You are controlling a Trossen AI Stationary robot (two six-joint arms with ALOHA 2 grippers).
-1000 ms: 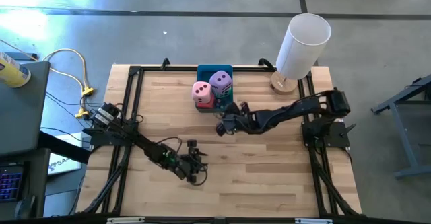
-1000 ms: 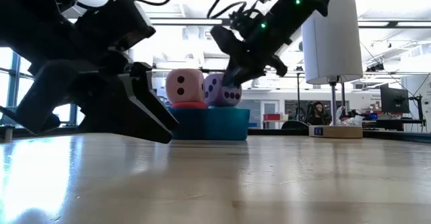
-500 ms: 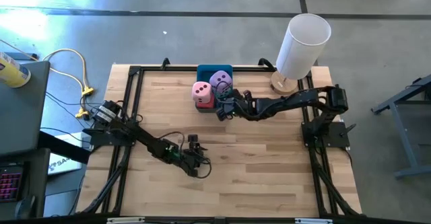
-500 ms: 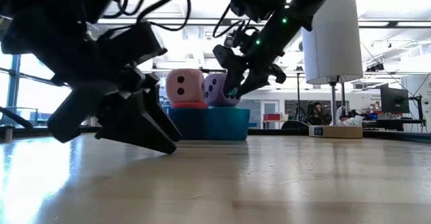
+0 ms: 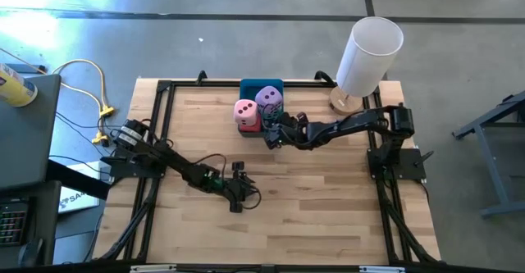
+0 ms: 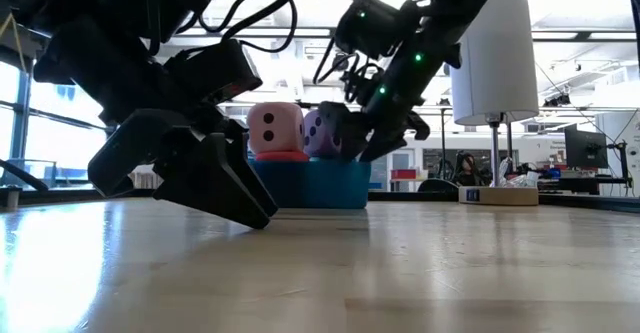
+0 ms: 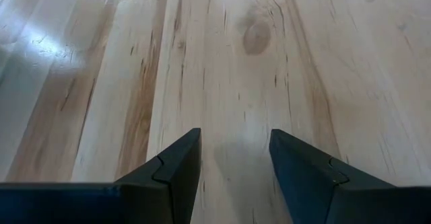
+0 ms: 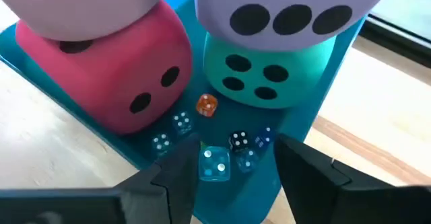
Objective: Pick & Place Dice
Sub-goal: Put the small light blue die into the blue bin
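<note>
A blue tray [image 5: 261, 84] at the table's far middle holds four soft dice in two stacks. The light pink one [image 8: 87, 2] rests on the red one [image 8: 114, 76], and the lilac one [image 8: 289, 9] on the teal one [image 8: 269, 69]. Several small dice lie on the tray floor in front of them, among them an orange one [image 8: 207, 105] and a pale blue one [image 8: 214, 165]. My right gripper [image 8: 237, 158] hangs open over the tray's near end, slanting down, holding nothing. My left gripper [image 7: 234, 136] stands open, low over bare wood near the table's middle.
A white cylinder lamp [image 5: 369, 56] on a wooden base stands at the far right corner. A black frame [image 5: 164, 88] runs around the tabletop. Bare wood [image 5: 328, 199] spreads over the near half of the table.
My right gripper has gone toward the table's far side, down to the tray's near end beside the stacked dice. My left gripper has swung a little toward the table's far side, keeping low over the wood. The stacked dice have kept still.
</note>
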